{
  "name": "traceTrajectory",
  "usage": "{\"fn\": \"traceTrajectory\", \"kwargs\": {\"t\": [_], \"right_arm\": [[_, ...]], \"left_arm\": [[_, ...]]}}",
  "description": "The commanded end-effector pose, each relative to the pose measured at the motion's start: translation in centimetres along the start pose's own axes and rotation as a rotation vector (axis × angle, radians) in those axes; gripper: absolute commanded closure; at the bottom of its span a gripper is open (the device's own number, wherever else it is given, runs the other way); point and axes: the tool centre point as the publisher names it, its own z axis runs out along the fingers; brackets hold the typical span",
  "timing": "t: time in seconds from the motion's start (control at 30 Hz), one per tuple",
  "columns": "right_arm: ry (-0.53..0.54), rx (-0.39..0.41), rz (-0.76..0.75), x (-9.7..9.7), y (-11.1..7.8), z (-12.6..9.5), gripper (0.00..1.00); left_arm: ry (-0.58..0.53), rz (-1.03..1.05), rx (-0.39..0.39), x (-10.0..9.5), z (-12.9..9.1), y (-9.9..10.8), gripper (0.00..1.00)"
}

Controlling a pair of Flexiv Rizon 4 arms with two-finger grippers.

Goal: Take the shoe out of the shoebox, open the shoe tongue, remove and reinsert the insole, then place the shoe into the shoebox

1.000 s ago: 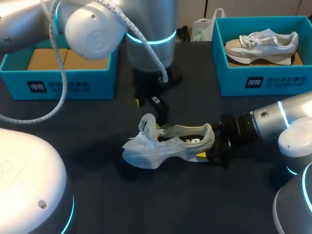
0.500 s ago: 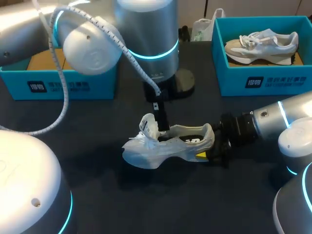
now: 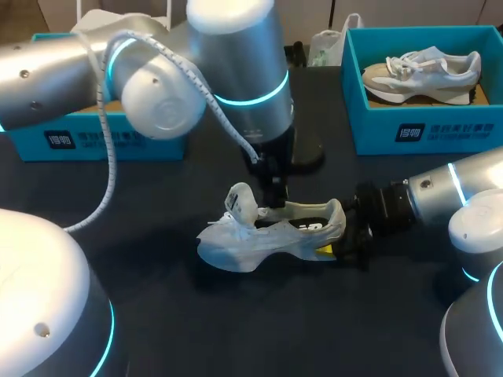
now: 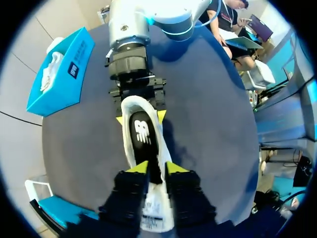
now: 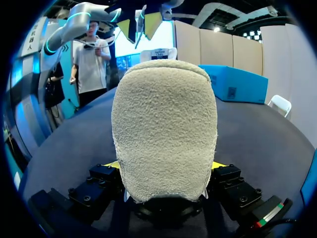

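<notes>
A white shoe [image 3: 263,236] sits upright in the middle of the dark table, tongue [image 3: 240,200] pulled up. My left gripper [image 3: 275,200] is above the shoe's opening. In the left wrist view, the left gripper [image 4: 157,168] has its yellow fingertips [image 4: 140,166] drawn close together, with the front of the black insole [image 4: 142,131] between them. My right gripper [image 3: 339,239] is shut on the shoe's heel from both sides, seen ahead as the right gripper [image 4: 139,118]. In the right wrist view the grey heel [image 5: 166,124] fills the space between my right gripper's [image 5: 166,166] fingers.
A teal shoebox [image 3: 424,129] at the back right holds a second shoe [image 3: 420,72]. Another teal box [image 3: 78,140] stands at the back left, partly behind my left arm. A white plastic bag [image 3: 326,45] lies at the far edge.
My left arm has swung right and lowered its gripper towards the shoe's opening, and its fingers have closed in from wide apart. The right arm and shoe have kept still.
</notes>
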Motion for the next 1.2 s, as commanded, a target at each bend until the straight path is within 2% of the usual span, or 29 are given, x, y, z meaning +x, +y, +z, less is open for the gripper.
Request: {"fn": "traceTrajectory", "kwargs": {"t": [0.03, 0.2, 0.77, 0.8, 0.83, 0.9, 0.93, 1.2], "right_arm": [[-0.001, 0.005, 0.001, -0.1, -0.1, 0.6, 1.00], [-0.001, 0.005, 0.001, -0.1, -0.1, 0.6, 1.00], [-0.001, 0.005, 0.001, -0.1, -0.1, 0.6, 1.00], [-0.001, 0.005, 0.001, -0.1, -0.1, 0.6, 1.00], [-0.001, 0.005, 0.001, -0.1, -0.1, 0.6, 1.00], [-0.001, 0.005, 0.001, -0.1, -0.1, 0.6, 1.00], [-0.001, 0.005, 0.001, -0.1, -0.1, 0.6, 1.00], [-0.001, 0.005, 0.001, -0.1, -0.1, 0.6, 1.00]], "left_arm": [[0.032, 0.000, 0.054, -0.5, 2.8, -1.1, 1.00], [0.028, -0.015, 0.079, -1.1, 4.8, -2.3, 1.00], [0.028, -0.015, 0.079, -1.1, 4.8, -2.3, 1.00], [-0.003, -0.041, 0.043, -1.5, 5.6, -2.7, 1.00], [0.034, -0.015, 0.066, -1.6, 5.8, -2.8, 1.00], [-0.004, -0.021, 0.060, -1.9, 6.3, -3.2, 1.00], [0.014, -0.011, 0.070, -1.9, 6.4, -3.3, 1.00], [0.065, -0.017, 0.050, -3.4, 8.6, -3.1, 1.00]]}}
